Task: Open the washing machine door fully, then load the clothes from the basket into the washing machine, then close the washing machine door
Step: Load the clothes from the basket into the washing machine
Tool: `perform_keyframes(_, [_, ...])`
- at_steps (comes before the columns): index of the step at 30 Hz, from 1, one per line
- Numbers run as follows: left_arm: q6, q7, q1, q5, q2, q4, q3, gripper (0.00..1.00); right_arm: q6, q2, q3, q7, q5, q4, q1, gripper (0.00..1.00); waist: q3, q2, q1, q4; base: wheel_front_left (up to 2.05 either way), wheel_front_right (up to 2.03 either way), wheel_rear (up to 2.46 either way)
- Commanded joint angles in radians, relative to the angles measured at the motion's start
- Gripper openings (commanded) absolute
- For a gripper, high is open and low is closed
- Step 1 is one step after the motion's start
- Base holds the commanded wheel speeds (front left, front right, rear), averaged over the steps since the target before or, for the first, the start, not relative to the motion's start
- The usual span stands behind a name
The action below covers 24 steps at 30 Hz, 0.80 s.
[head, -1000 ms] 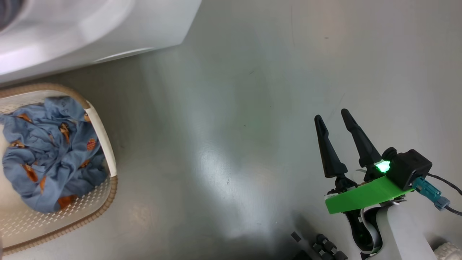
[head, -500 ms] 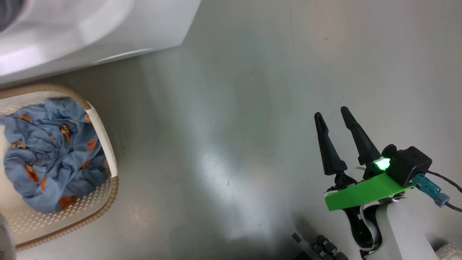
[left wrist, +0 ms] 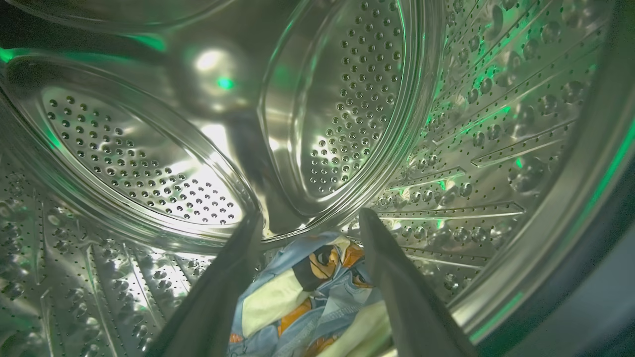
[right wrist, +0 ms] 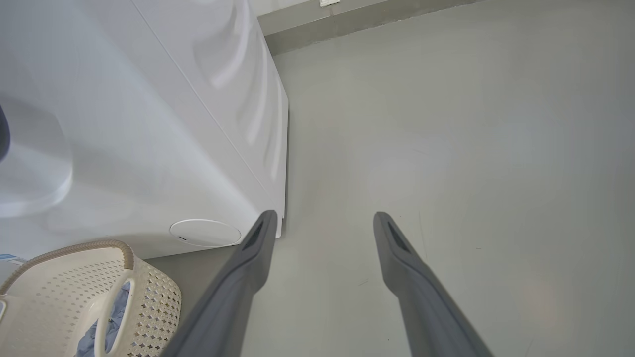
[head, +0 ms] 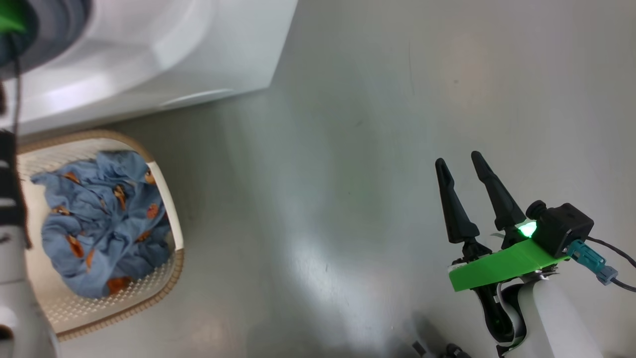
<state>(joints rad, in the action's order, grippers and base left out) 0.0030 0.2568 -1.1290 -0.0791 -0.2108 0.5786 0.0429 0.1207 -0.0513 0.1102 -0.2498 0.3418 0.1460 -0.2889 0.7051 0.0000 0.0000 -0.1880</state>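
Grey, glossy floor (head: pixel 372 149) takes up most of the head view, with the white washing machine (head: pixel 174 49) across the upper left of the frame. Its steel drum (left wrist: pixel 347 99) surrounds my left wrist view. At the lower left of the head view sits the basket (head: pixel 166 278), close against the machine's front, with a crumpled heap of blue clothes (head: pixel 99 223) inside it. I judge that I am midway through loading. My left claw (left wrist: pixel 311 215) is deep in the drum with its fingers spread wide, clamped on nothing. One printed garment (left wrist: pixel 307 282) lies loose on the drum floor between them, at the bottom centre of that frame. My right claw (head: pixel 458 158) hangs at the lower right of the head view, fingers apart and empty, well clear of everything. Next I would draw the left arm out past the gasket without snagging that garment, then swing down to the basket for the rest. The washing machine door waits until the basket is bare.
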Motion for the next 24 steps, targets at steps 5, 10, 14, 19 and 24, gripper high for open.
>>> perform_keyframes(5, [-0.006, 0.005, 0.081, -0.004, -0.025, -0.037, 0.016, 1.00, 0.010, 0.001, 0.009, -0.012, -0.008, -0.003, 0.028, 1.00, -0.083, 0.0000, 0.0000, 0.025, 0.00, 0.00, 0.00])
perform_keyframes(10, [-0.010, 0.005, 0.150, -0.008, -0.016, -0.052, 0.026, 1.00, 0.010, 0.001, 0.000, -0.012, -0.019, 0.005, 0.046, 1.00, -0.145, 0.0000, 0.0000, 0.038, 0.00, 0.00, 0.00])
perform_keyframes(14, [-0.017, 0.005, 0.212, -0.010, -0.009, -0.067, 0.031, 1.00, 0.010, 0.001, -0.007, -0.012, -0.026, 0.009, 0.065, 1.00, -0.193, 0.0000, 0.0000, 0.046, 0.00, 0.00, 0.00])
perform_keyframes(19, [-0.024, 0.005, 0.313, -0.011, -0.010, -0.097, 0.043, 1.00, 0.010, 0.001, -0.010, -0.012, -0.028, 0.015, 0.087, 1.00, -0.261, 0.0000, 0.0000, 0.045, 0.00, 0.00, 0.00])
perform_keyframes(24, [-0.027, 0.005, 0.384, -0.002, -0.016, -0.124, 0.044, 1.00, 0.010, 0.001, -0.009, -0.012, -0.027, 0.016, 0.103, 1.00, -0.307, 0.0000, 0.0000, 0.039, 0.00, 0.00, 0.00])
